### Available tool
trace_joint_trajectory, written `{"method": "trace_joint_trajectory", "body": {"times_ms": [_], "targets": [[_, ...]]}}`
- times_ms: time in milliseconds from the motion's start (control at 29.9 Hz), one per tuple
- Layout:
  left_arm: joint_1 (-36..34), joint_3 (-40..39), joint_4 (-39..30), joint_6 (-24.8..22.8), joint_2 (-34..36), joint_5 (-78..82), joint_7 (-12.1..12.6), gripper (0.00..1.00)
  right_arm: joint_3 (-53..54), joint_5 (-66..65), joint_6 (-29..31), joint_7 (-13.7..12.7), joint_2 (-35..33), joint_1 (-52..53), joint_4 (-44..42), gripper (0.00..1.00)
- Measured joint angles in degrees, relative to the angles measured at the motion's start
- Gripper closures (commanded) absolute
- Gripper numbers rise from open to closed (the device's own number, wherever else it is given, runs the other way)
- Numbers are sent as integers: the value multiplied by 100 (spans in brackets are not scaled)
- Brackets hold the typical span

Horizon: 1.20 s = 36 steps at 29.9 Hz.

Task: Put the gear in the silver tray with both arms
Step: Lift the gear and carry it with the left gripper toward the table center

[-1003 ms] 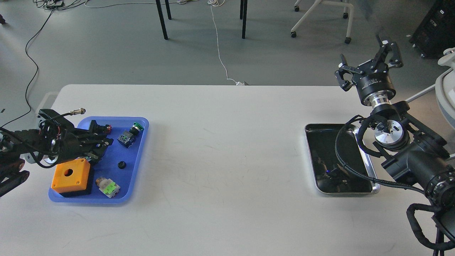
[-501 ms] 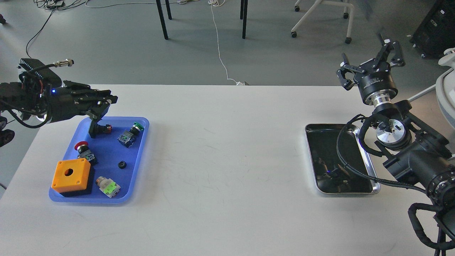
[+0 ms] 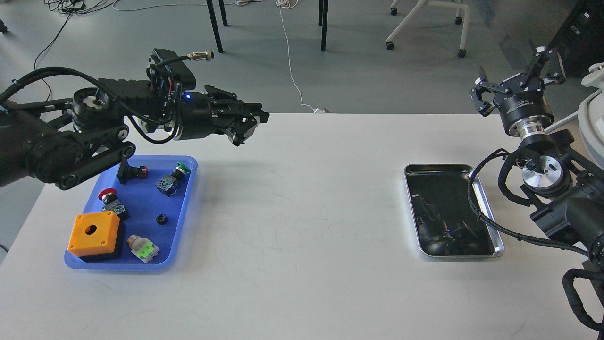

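The silver tray [image 3: 493, 234] lies on the white table at the right, its dark bottom bare. A small black gear [image 3: 162, 218] lies in the blue tray [image 3: 141, 200] at the left. My left gripper [image 3: 245, 126] is raised above the table to the right of the blue tray and points right. Its dark fingers lie close together, and I cannot tell whether anything is between them. My right gripper [image 3: 516, 78] is open and empty, held high beyond the table's far right edge, behind the silver tray.
The blue tray also holds an orange box [image 3: 93, 235], a red push button [image 3: 107, 194], a green push button [image 3: 180, 169], a green-and-white switch [image 3: 144, 248] and a black part [image 3: 127, 171]. Table legs and a chair stand on the floor behind.
My left gripper rose out of the blue tray and swung up and right over the table. My right gripper shifted right and a little up. The red push button came into view.
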Motion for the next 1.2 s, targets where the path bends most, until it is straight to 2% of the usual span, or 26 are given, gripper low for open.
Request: {"method": "trace_joint_trajectory", "body": {"times_ms": [234,635,735,902,1203], "targets": [[46,35,37,-189,-911,93,5,83,0,0,0,-2,-51,-53,-2,1],[336,687,108,-173,-1749,100,530,83,-245,0,0,-2,-458,-349,88,1],[438,708,364,-172,-1989,100,638,82,-307,0,0,-2,-523,-444,92,1],[576,721,1098,-172,-2670,107,621,82,-592,0,0,9,-569,-507,92,1],[780,929,1330,-166,-2887,103,631,82,-634,0,0,19,-634,-510,90,1]]}}
